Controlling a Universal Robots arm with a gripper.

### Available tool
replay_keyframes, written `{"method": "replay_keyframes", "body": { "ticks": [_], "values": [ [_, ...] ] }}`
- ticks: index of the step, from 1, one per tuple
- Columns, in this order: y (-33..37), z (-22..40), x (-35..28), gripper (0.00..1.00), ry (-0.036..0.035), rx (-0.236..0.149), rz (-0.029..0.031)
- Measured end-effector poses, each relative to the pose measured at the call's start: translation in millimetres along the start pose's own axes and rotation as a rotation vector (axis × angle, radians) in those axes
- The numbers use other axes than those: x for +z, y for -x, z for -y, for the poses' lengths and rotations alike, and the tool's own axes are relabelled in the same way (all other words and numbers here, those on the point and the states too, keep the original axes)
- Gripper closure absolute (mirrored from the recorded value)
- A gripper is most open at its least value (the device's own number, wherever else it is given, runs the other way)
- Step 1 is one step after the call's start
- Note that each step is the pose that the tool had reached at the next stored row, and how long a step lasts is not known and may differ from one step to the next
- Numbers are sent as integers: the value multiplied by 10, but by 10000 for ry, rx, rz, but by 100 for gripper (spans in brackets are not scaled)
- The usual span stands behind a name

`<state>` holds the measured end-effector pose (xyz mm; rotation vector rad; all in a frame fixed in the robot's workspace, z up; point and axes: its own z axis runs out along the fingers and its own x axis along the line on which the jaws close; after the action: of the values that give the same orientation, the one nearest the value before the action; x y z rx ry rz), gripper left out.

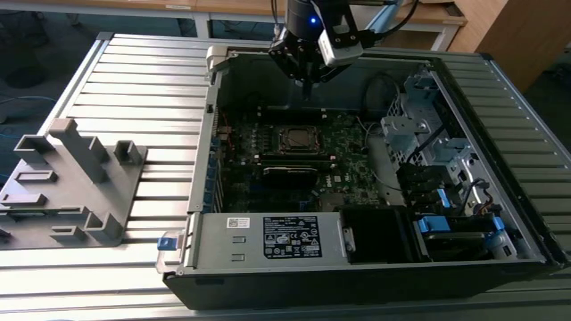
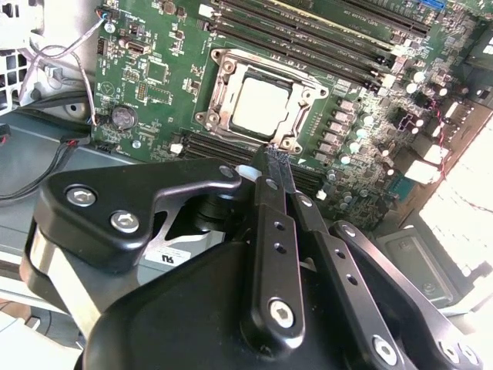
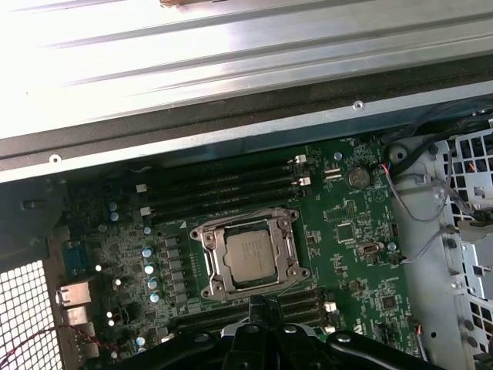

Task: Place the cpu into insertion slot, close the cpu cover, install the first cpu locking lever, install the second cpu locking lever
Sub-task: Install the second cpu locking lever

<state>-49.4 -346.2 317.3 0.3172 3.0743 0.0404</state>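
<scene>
I read the small flat square cpu with its dull silver-grey metal top [image 3: 251,257] as light, rigid and fragile: a thin plate with a slick lid, best held by two opposite edges and never pressed on its face, since the socket contacts beneath it would bend easily. It already lies flat in the socket on the green motherboard [image 3: 362,262] inside the open black computer case [image 1: 357,277], and the thin silvery metal square cpu cover frame with its open centre window [image 3: 289,240] seems folded down around it, though I can't be sure it is latched. That cover looks springy and stiff, something to push at its free edge. My black two-fingered gripper [image 2: 279,155] hangs above the board just beside the socket's corner, its slim fingers pressed together with nothing pinched between them
</scene>
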Motion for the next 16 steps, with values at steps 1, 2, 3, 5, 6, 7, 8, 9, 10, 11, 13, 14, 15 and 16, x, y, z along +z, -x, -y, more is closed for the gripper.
{"method": "replay_keyframes", "body": {
  "ticks": [1, 2, 3, 5, 6, 7, 8, 9, 10, 11, 13, 14, 15, 16],
  "values": [
    [0, 1, 1, 89, 2, 1, 1],
    [1, 5, 1, 89, 3, 0, 1],
    [2, 8, 0, 89, 1, -1, 1],
    [3, 13, 1, 89, 2, 1, 1],
    [3, 15, -1, 89, -1, 0, -1],
    [3, 16, 0, 89, 0, 0, 0],
    [3, 17, 0, 89, 0, 0, 0],
    [4, 18, 0, 89, 1, 0, 0],
    [4, 21, -1, 89, 0, -1, 0],
    [5, 24, 0, 89, 1, -1, 0],
    [6, 31, -1, 89, 0, 0, 0],
    [7, 32, 0, 89, 1, 1, 1],
    [8, 36, -1, 89, 0, 0, 0],
    [9, 41, -1, 89, 0, 0, 0]
  ]
}}
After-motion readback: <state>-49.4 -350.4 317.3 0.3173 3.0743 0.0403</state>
